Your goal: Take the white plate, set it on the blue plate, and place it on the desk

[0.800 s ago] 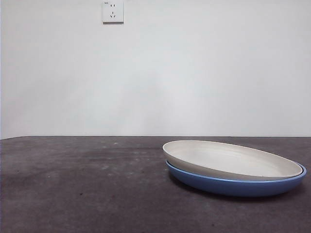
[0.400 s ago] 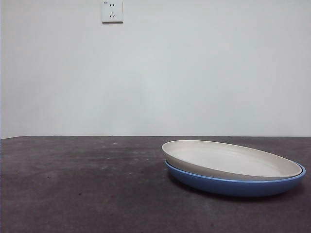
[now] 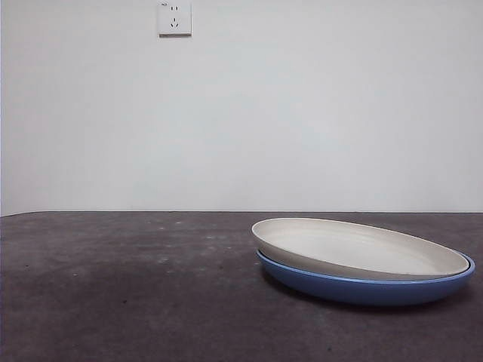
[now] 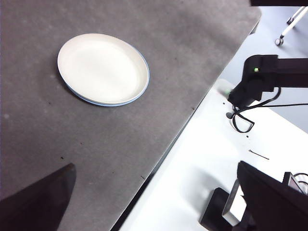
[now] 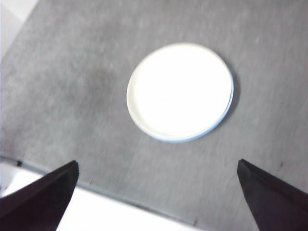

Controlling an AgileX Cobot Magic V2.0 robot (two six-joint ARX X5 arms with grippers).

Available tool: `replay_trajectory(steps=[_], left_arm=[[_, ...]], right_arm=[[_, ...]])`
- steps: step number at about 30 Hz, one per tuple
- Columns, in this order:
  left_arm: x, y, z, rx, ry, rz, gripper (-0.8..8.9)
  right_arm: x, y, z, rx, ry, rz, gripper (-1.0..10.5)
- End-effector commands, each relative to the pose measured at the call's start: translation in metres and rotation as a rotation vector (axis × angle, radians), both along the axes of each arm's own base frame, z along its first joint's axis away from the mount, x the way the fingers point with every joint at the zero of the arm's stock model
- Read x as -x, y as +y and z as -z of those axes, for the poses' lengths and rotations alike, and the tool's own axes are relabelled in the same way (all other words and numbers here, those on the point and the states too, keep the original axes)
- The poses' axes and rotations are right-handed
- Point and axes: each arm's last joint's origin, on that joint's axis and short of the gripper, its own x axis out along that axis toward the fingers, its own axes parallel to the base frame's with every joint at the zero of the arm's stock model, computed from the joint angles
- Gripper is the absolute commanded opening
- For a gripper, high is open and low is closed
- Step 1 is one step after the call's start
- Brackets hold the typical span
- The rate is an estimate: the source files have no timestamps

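Currently, you have the white plate (image 3: 361,249) nested in the blue plate (image 3: 362,286), slightly off-centre and tilted, its left edge riding above the blue rim; the pair sits on the desk (image 3: 128,286) toward the right in the front view. Both grippers are high above and well apart from the plates: left gripper (image 4: 159,197) spread wide and empty, right gripper (image 5: 156,192) likewise spread and holding nothing. No readable writing on either plate. A wall socket (image 3: 175,18) carries a small mark, too small to read.
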Motion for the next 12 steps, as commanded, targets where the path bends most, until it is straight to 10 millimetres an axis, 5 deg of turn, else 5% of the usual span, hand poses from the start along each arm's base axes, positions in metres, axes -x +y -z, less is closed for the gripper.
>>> replay_trajectory(steps=[1, 8, 12], left_arm=[[0.013, 0.01, -0.001, 0.036, -0.069, 0.019, 6.02], [0.031, 0.023, 0.003, 0.077, -0.127, 0.021, 5.99], [0.032, 0.024, 0.003, 0.079, -0.129, 0.02, 5.99]], right_arm=[[-0.002, 0.001, -0.004, -0.035, 0.021, -0.015, 5.8], [-0.019, 0.006, -0.003, -0.052, 0.098, -0.024, 5.8], [-0.045, 0.013, 0.003, -0.037, 0.194, -0.041, 5.8]])
